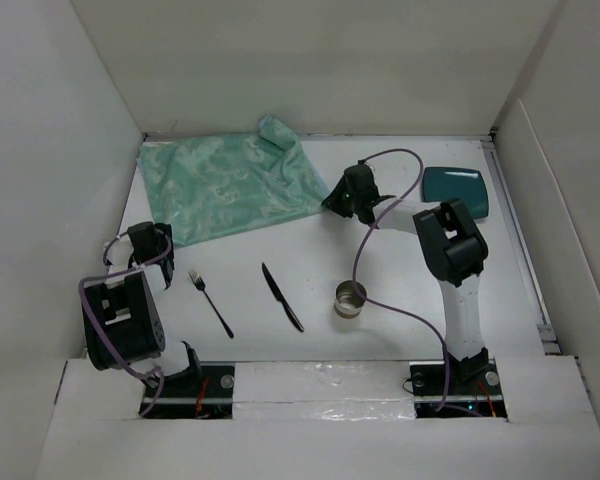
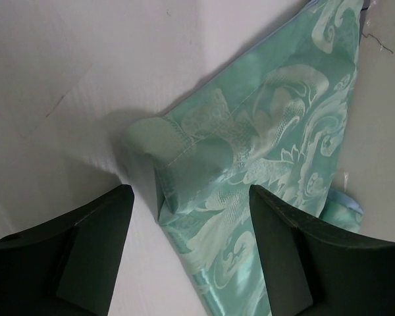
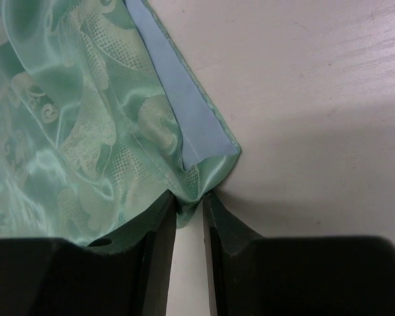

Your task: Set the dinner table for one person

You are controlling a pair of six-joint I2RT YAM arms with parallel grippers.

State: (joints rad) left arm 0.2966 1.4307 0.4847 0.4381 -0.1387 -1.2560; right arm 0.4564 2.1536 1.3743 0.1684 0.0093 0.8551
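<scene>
Right gripper (image 3: 189, 205) is pinched nearly closed on the mat's (image 1: 230, 185) near right corner, with the hem caught between its fingers. Left gripper (image 2: 191, 195) stands wide open, straddling the near left corner without touching it.

The desk (image 1: 310, 245) is rigid and fixed, with the mat lying across its far left. The fork (image 1: 211, 303), knife (image 1: 282, 297) and cup (image 1: 350, 298) sit nearer, and the plate (image 1: 456, 190) is at the far right.

The mat looks thin, limp and satiny, so it is likely slippery and will sag and crease. Its doubled hem at the corners looks like the best hold, with both corners taken together. One far corner is folded over.
</scene>
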